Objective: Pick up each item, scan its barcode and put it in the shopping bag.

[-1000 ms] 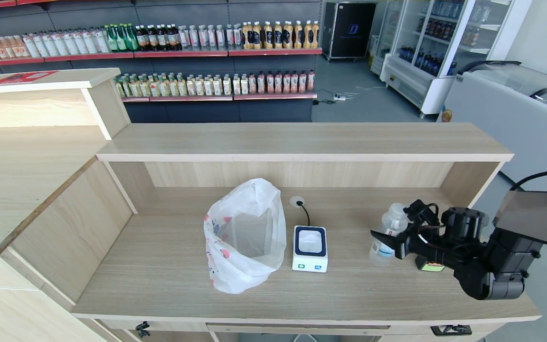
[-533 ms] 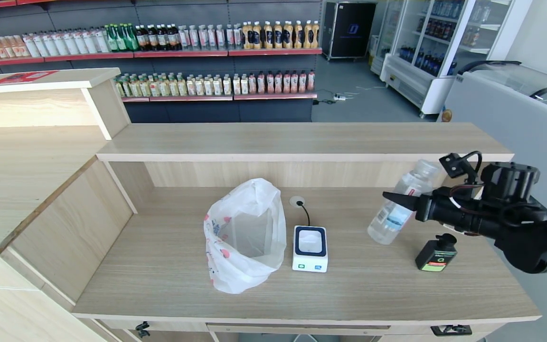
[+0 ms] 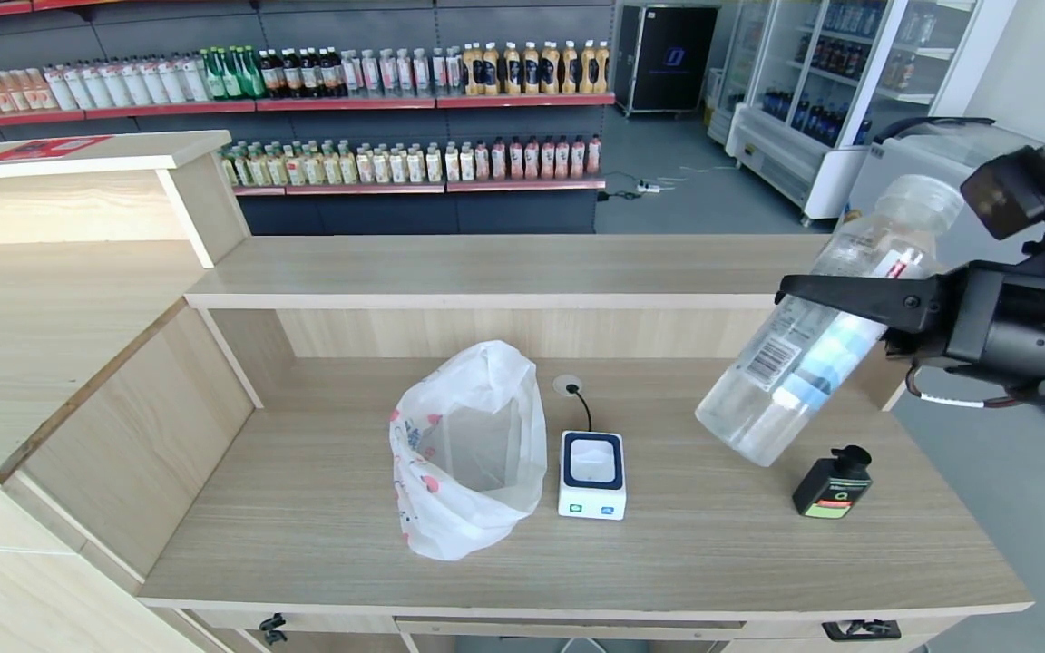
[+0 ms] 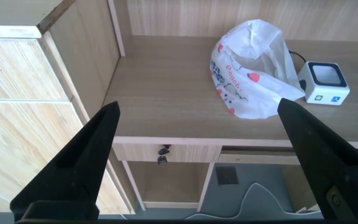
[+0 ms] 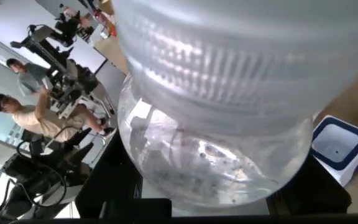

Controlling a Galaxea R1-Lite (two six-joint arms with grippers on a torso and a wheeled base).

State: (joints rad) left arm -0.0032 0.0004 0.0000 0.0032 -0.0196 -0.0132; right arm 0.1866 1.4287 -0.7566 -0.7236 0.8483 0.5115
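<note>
A: Where's the bottle (image 3: 813,354)?
B: Right of frame, clamped in the right end effector (image 3: 835,313), base tilted down-left, cap up-right.
A: And the scanner (image 3: 591,473)?
B: Lower left of it, well apart; right arm is nearer.

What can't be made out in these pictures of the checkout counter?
- Head view: the bottom of the shopping bag, hidden by its own crumpled front wall.
- Head view: the print on the small black bottle, too small to read.
- Right wrist view: a small part of the scanner, blocked by the clear bottle close to the camera and cut off by the picture's edge.
</note>
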